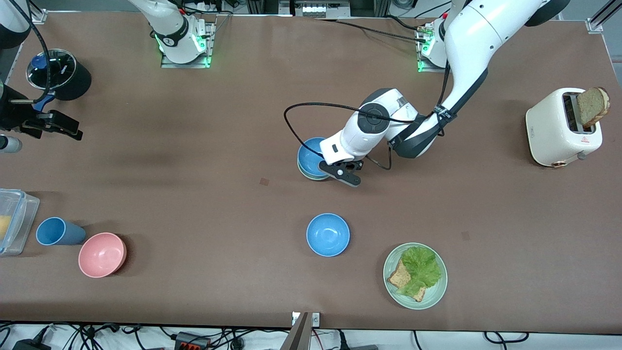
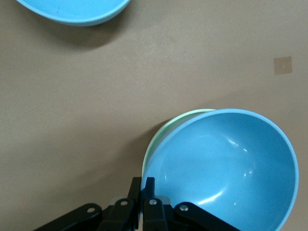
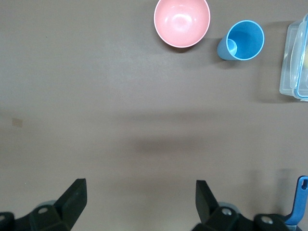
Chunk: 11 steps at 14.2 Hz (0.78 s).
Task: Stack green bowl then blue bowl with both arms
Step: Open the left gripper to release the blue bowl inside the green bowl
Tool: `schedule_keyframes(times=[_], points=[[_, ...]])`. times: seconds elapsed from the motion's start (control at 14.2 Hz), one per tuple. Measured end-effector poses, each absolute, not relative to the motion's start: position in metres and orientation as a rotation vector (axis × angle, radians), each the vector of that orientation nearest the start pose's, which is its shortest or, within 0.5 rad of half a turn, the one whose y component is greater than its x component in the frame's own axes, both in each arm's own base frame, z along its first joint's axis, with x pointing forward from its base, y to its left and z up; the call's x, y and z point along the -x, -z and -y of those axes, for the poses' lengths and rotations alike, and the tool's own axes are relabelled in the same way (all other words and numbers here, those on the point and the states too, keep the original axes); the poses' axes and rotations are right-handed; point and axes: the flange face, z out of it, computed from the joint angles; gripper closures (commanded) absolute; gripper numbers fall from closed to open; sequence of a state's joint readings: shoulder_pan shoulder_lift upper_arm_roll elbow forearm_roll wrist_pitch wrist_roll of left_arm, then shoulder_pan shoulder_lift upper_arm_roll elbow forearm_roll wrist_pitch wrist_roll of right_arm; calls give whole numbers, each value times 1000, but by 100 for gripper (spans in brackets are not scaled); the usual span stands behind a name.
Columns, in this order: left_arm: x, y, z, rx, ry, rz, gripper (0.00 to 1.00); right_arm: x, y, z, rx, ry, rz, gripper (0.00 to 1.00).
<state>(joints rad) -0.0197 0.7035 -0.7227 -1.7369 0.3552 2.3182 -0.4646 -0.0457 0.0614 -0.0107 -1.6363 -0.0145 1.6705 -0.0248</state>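
A blue bowl (image 1: 310, 156) sits nested in the green bowl (image 1: 311, 176) at mid-table; only a sliver of the green rim shows. My left gripper (image 1: 340, 171) is shut on the blue bowl's rim on the side toward the left arm's end. In the left wrist view the gripper (image 2: 143, 186) pinches the blue bowl (image 2: 226, 168), and the green bowl (image 2: 163, 132) peeks out beneath it. A second blue bowl (image 1: 328, 235) stands alone nearer the front camera; its edge shows in the left wrist view (image 2: 72, 9). My right gripper (image 1: 68, 127) waits open and empty (image 3: 139, 192) over bare table at the right arm's end.
A green plate with lettuce and toast (image 1: 437, 291) lies near the front edge. A white toaster (image 1: 559, 129) holding toast stands at the left arm's end. A pink bowl (image 1: 102, 254), blue cup (image 1: 57, 231), clear container (image 1: 14, 221) and black pot (image 1: 60, 74) are at the right arm's end.
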Motion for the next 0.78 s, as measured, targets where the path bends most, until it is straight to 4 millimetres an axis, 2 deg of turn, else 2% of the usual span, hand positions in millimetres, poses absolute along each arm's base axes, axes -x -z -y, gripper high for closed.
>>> schedule_keyframes(times=[0.07,0.14,0.42,0.49,0.64,0.71,0.78], points=[[-533,-258,407,3269,-60,-624,69,-577,-568,34,3155,-41,-47,0],[-533,-258,407,3269,-60,-622,65,-577,-568,34,3155,-37,-47,0],[-545,-271,402,3261,-68,-569,60,-577,-569,34,3155,-31,-47,0],[-550,-282,399,3256,-93,-529,59,-577,-569,34,3155,-30,-47,0],[-569,-320,384,3277,-146,-430,51,-577,-569,34,3155,-29,-47,0],[-581,-344,370,3289,-159,-386,43,-577,-569,34,3155,-29,-47,0],[-592,-366,352,3304,-156,-345,41,-577,-569,34,3155,-29,-47,0]])
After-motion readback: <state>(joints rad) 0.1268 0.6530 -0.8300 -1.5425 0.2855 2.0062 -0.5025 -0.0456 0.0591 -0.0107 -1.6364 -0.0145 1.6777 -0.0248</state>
